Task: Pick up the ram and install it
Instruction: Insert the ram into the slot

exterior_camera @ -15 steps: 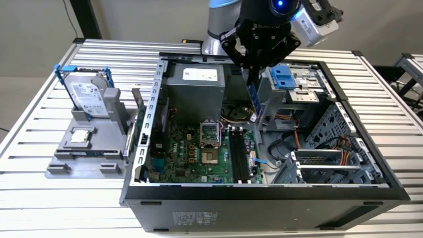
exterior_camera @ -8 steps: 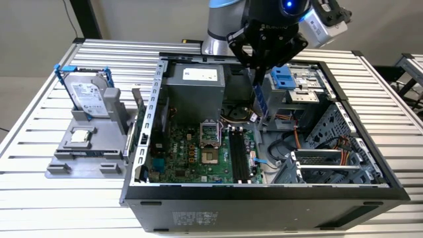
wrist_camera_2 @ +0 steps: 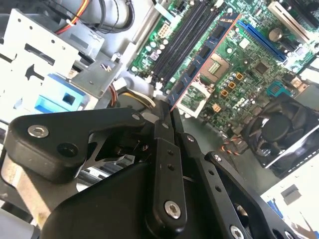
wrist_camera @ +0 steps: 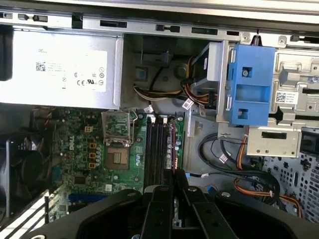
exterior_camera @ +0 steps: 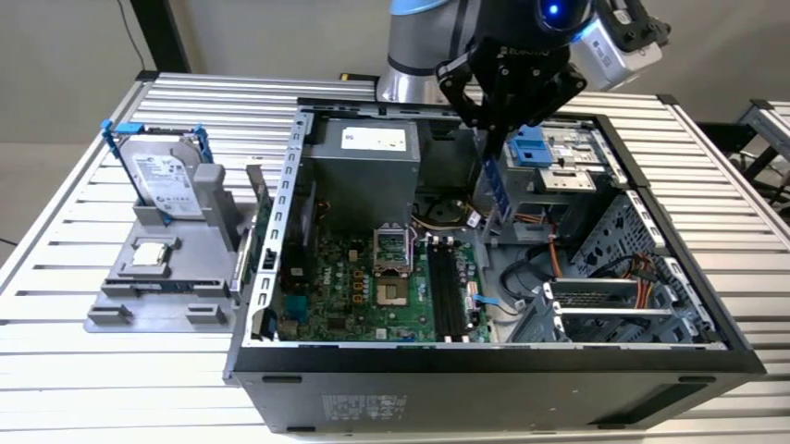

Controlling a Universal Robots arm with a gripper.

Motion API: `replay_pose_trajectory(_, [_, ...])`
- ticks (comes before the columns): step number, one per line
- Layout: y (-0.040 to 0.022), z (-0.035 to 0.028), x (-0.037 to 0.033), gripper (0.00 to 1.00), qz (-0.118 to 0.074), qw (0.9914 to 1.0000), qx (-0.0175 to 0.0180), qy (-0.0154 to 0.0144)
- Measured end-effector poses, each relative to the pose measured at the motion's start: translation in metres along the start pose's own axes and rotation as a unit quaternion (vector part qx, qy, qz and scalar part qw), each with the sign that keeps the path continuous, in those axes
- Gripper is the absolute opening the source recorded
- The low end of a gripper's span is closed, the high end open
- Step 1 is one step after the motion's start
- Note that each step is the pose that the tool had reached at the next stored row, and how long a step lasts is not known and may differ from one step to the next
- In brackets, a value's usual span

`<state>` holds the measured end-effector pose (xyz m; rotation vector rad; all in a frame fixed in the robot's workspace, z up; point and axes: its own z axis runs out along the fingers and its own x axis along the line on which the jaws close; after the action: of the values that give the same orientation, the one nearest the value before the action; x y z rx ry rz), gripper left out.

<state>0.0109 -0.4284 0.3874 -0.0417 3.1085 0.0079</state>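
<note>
My gripper (exterior_camera: 495, 137) hangs over the open computer case (exterior_camera: 494, 356), shut on the ram (exterior_camera: 493, 190), a thin dark blue stick held upright by its top end. The ram's lower end is above the motherboard (exterior_camera: 351, 287), back from the black memory slots (exterior_camera: 447, 291) and apart from them. In the second wrist view the ram (wrist_camera_2: 199, 63) runs out from the gripper (wrist_camera_2: 167, 113) alongside the memory slots (wrist_camera_2: 184, 37). In the first wrist view the ram (wrist_camera: 173, 149) shows edge-on, in line with the memory slots (wrist_camera: 158, 149), above the gripper (wrist_camera: 174, 185).
On the exterior view's left a grey tray (exterior_camera: 161, 301) holds a silver hard drive in a blue frame (exterior_camera: 166, 171) and a square processor chip (exterior_camera: 151, 254). Inside the case are the power supply (exterior_camera: 358, 157), a blue drive bracket (exterior_camera: 531, 148), cables (exterior_camera: 543, 268) and a metal drive cage (exterior_camera: 630, 277).
</note>
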Motion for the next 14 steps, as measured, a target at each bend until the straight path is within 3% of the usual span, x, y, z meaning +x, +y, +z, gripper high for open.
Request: replay_pose_trajectory(14, [-0.0001,0.0037,-0.0025,0.0,0.005,0.99999,0.0002,0.0])
